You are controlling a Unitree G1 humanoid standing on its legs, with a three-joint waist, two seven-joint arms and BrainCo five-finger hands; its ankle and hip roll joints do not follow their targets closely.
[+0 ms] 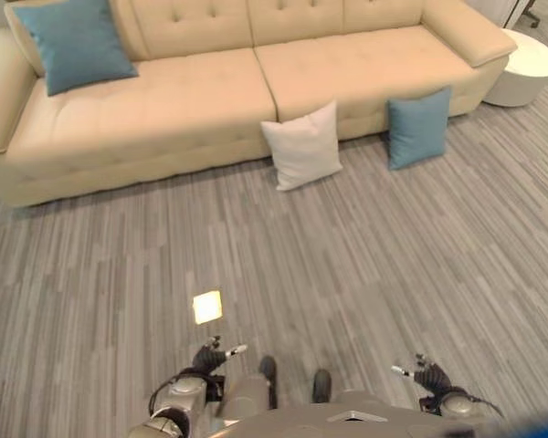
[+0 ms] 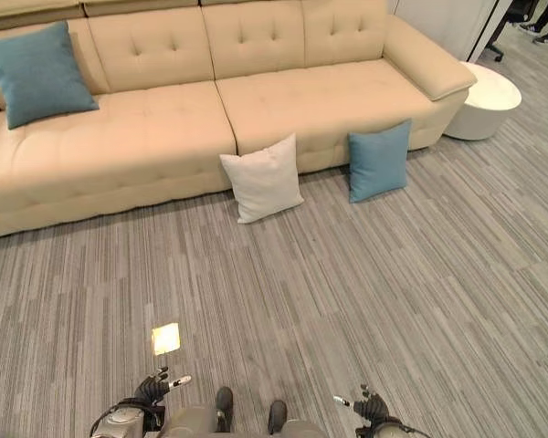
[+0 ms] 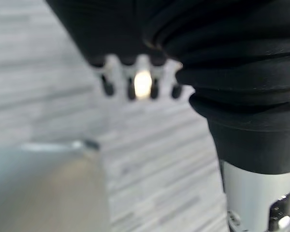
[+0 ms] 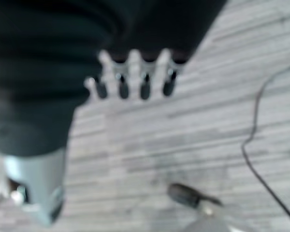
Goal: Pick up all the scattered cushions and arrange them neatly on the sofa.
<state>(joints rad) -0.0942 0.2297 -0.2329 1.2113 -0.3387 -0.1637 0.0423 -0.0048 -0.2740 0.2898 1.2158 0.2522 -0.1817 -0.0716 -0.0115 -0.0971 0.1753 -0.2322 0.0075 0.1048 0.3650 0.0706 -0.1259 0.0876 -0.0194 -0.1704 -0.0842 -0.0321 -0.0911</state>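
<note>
At the bottom of the head views, the left hand and right hand hang low with fingers relaxed and empty. Around them spreads grey, streaked plank floor with a small bright patch of light. No writing is legible. In the upper centre, a square white cushion and a teal cushion stand on the floor, leaning against the front of the tufted beige sofa. Another teal cushion rests in the sofa's upper-left corner. A round white side table sits at upper right.

Even bright light; glare patch on floor.
</note>
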